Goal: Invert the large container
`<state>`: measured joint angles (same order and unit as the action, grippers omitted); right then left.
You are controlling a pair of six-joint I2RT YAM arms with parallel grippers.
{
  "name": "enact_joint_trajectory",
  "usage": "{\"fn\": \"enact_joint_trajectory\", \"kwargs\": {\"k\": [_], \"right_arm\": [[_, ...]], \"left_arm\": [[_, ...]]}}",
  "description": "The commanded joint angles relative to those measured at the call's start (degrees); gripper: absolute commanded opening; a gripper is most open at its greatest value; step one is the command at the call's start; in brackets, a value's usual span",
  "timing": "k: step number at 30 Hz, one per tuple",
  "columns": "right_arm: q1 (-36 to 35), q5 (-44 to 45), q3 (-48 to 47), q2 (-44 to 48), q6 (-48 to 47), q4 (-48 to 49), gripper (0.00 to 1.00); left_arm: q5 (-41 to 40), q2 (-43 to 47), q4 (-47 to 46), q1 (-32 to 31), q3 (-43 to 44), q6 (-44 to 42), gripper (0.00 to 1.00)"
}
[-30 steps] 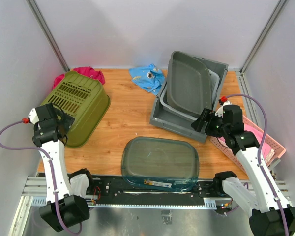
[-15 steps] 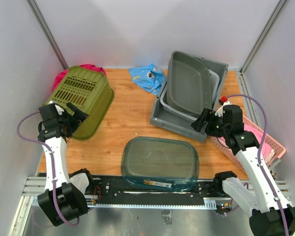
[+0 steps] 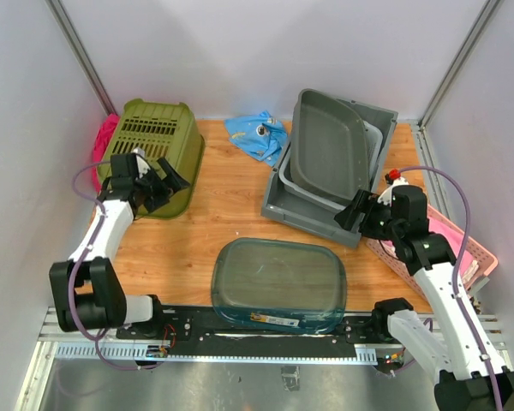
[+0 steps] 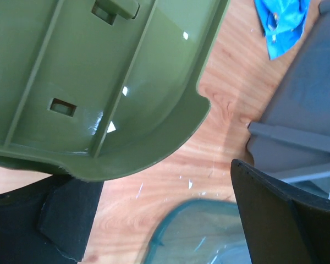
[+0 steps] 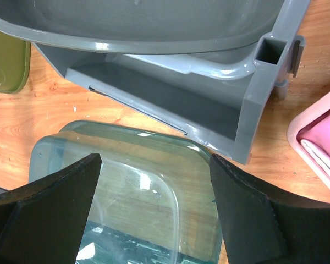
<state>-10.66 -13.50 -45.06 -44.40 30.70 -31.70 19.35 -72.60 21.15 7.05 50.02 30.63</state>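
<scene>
The green basket (image 3: 152, 145) sits bottom-up at the far left of the wooden table (image 3: 227, 201); it is glossy ribbed plastic with a slotted base; its curved rim lies just ahead of the left gripper (image 3: 163, 190), whose fingers are spread wide; the right gripper (image 3: 355, 214) hangs likewise spread at the near corner of the grey crate.

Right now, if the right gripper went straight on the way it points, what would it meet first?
Probably the clear teal container, seen between the right gripper's open fingers; the grey crate sits just beside that line, depth unclear.
</scene>
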Motion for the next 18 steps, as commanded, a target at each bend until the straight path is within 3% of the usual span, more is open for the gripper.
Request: {"fn": "enact_joint_trajectory", "kwargs": {"k": [1,11,18], "right_arm": [[-1.3,1.5,-0.8,1.4,0.0,-2.5,0.82],[-1.2,2.7,-1.2,2.3,-0.1,-3.8,0.82],[-1.2,3.4,-1.2,2.2,0.0,-3.8,0.82]], "left_arm": [[-2.1,-5.6,-8.1,-0.3,6.6,-1.3,0.99],[-7.5,-14.7,-6.3,-0.3,17.3,-5.7,0.99],[-6.9,-11.3,-3.0,-2.3,19.6,-7.7,0.99]]}}
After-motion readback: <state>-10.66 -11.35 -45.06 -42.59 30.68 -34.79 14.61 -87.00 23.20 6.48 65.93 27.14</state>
